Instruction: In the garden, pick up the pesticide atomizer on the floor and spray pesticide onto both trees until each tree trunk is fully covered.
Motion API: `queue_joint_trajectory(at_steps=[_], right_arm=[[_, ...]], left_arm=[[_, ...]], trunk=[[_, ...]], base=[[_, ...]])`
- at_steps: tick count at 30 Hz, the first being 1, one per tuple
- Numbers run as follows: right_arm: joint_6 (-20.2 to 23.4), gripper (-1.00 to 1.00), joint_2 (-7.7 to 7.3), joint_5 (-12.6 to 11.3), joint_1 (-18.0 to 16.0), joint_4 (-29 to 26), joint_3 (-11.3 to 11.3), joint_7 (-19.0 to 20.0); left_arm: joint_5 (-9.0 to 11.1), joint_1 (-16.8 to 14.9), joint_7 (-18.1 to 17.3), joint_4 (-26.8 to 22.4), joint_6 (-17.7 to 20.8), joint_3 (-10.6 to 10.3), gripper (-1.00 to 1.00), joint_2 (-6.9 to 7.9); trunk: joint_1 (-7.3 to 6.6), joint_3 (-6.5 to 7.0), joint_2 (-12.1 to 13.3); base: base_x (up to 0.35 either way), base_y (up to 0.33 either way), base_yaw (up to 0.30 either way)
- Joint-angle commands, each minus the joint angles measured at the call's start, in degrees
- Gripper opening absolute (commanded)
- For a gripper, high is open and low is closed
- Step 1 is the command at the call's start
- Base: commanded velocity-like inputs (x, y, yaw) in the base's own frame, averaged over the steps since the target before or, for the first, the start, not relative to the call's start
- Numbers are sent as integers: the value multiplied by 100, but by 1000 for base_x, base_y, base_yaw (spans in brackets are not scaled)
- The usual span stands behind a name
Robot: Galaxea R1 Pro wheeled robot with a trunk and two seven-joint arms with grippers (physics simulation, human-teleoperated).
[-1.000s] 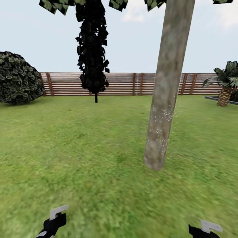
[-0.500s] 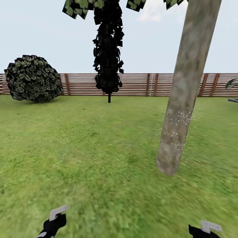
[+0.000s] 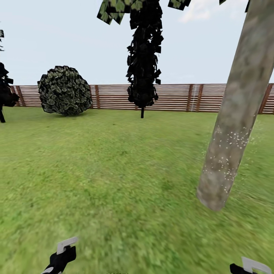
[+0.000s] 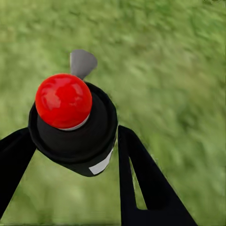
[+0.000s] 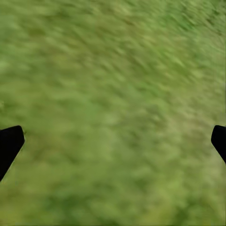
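A rough green lawn (image 3: 114, 171) runs back to a brown fence of horizontal wooden slats (image 3: 175, 97), past a round leafy bush (image 3: 65, 90) and a dark thin-trunked conifer (image 3: 143, 57). At right stands a thick, mottled grey-brown tree trunk (image 3: 236, 110), its lower bark dusted with fine white specks of pesticide (image 3: 228, 148). The left gripper (image 4: 70, 141) clasps the small black pesticide atomizer with its red knob (image 4: 73, 125) above the grass. The right gripper (image 5: 113, 141) hangs with fingers spread wide, holding nothing.
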Motion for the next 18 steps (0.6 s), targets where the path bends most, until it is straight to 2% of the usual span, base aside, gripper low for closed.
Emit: queue_joint_trajectory(at_steps=[1,14,18], right_arm=[[-24,100,1,20,-3,6,-30,-4],[-24,100,10,41,-3,-7,5,81],[-24,100,61,59,-3,-31,32,90]], left_arm=[[48,-5,-14,7,-17,-32,-100,0],[48,-5,-14,7,-26,-32,-100,-2],[49,-5,-14,7,-26,-32,-100,0]], trunk=[[-1,-7,-2],[-1,-20,-2],[-1,-32,-2]], base=[[0,0,297],[0,0,293],[0,0,278]])
